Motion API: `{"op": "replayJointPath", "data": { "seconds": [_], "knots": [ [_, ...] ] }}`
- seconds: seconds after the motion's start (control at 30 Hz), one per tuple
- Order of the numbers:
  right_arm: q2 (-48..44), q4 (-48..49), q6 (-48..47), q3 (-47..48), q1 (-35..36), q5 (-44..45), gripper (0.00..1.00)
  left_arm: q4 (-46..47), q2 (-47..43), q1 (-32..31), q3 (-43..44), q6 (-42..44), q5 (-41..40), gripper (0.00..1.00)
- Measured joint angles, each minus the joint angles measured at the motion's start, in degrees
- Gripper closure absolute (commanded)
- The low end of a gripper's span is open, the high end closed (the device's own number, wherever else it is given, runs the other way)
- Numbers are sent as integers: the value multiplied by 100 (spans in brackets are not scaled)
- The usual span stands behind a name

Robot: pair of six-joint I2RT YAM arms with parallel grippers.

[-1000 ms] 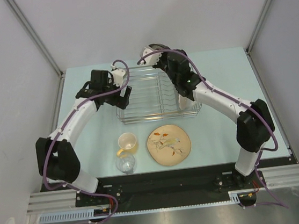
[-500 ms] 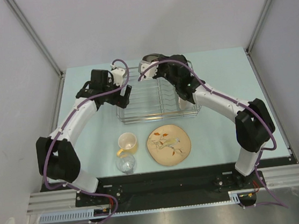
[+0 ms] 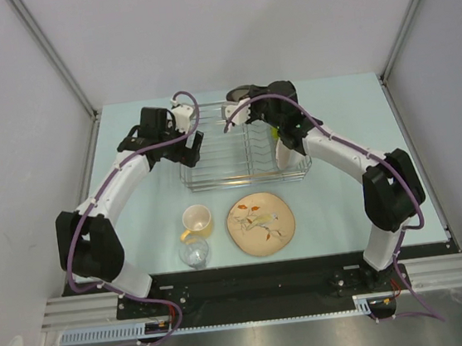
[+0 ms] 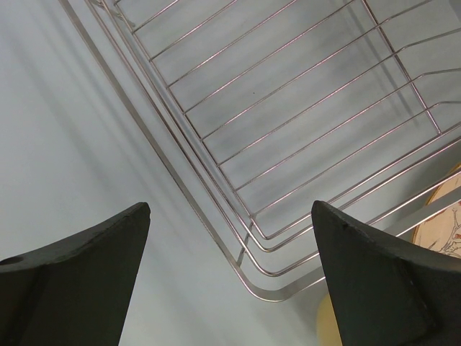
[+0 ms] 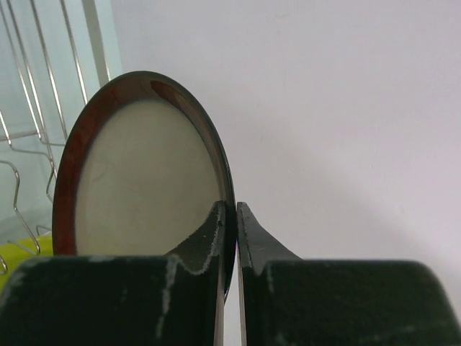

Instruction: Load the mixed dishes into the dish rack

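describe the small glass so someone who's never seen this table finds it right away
Start at the silver wire dish rack in the middle of the table. On the rack's near side, a cream-yellow mug stands left of a beige patterned plate. The small clear glass is just nearer than the mug, the only see-through piece there.

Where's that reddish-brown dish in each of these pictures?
Top external: dark red-brown dish at the dish rack's far edge.
Left wrist: not in it.
Right wrist: centre-left, rim pinched in the right gripper.
Shared landmark: the dish rack's silver wires, visible in all three.
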Motion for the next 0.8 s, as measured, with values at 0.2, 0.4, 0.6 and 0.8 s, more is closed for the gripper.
{"op": "replayJointPath", "data": {
  "seconds": [0.2, 0.4, 0.6, 0.8],
  "knots": [
    [0, -227, -319, 0, -46, -304, 100, 7, 46, 0, 0, -68, 0, 1],
    [-4, -330, -516, 0, -63, -573, 100, 9, 46, 0, 0, -76, -2, 1],
    [-103, -435, -461, -33, -151, -772, 100, 66, 50, 0, 0, -76, -4, 1],
    [-363, -337, -334, -256, -358, -999, 100, 83, 61, 0, 0, -138, -4, 2]
  ]
}}
